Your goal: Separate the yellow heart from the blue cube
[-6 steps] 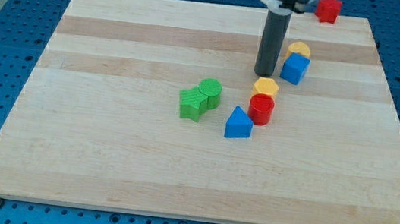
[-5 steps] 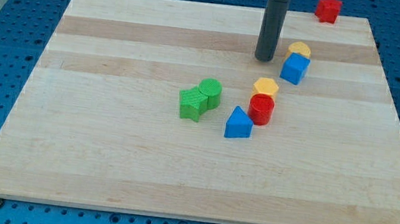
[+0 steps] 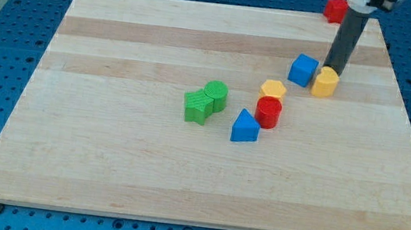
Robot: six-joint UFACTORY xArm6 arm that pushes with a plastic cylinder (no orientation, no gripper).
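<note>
The yellow heart (image 3: pixel 325 82) lies on the wooden board at the view's upper right, just right of the blue cube (image 3: pixel 302 69); the two look close, nearly touching. My tip (image 3: pixel 330 68) stands at the heart's upper edge, toward its right side, touching the heart. The rod rises up and to the right from there.
A yellow hexagon (image 3: pixel 273 89) sits above a red cylinder (image 3: pixel 268 112), with a blue triangle (image 3: pixel 245 126) at its lower left. A green star (image 3: pixel 198 106) and green cylinder (image 3: pixel 215 95) sit mid-board. A red block (image 3: pixel 334 8) lies at the board's (image 3: pixel 106 158) top edge.
My tip has swung from the left of the blue cube around to the right. The yellow heart has moved from above the cube to its lower right; the cube has stayed about where it was.
</note>
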